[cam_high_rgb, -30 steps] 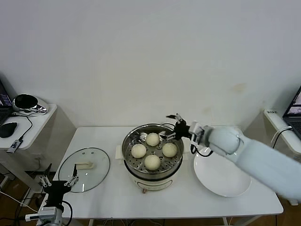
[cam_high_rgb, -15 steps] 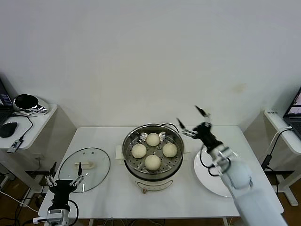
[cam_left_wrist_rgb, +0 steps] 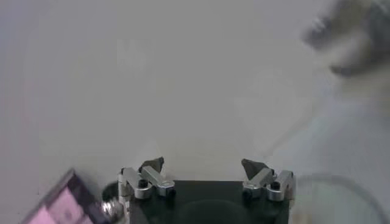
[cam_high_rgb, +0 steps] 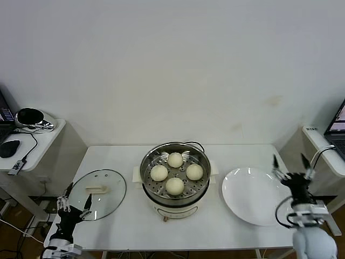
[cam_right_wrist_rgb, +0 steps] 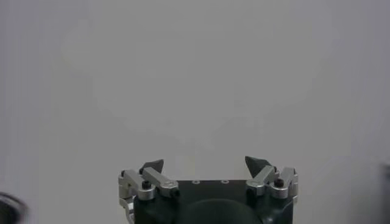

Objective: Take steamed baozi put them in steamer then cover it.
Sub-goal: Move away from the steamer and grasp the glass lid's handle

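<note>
Cover [cam_high_rgb: 97,193] flat on table, oblong handle lying left-right, left of steamer [cam_high_rgb: 175,178].

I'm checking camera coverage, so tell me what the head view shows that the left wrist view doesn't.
Only the head view shows the four baozi in the steamer, the white plate and the right gripper beside it. Only the left wrist view shows the left gripper close up, fingers spread. Both share that gripper and the cover, blurred in the wrist view.
</note>
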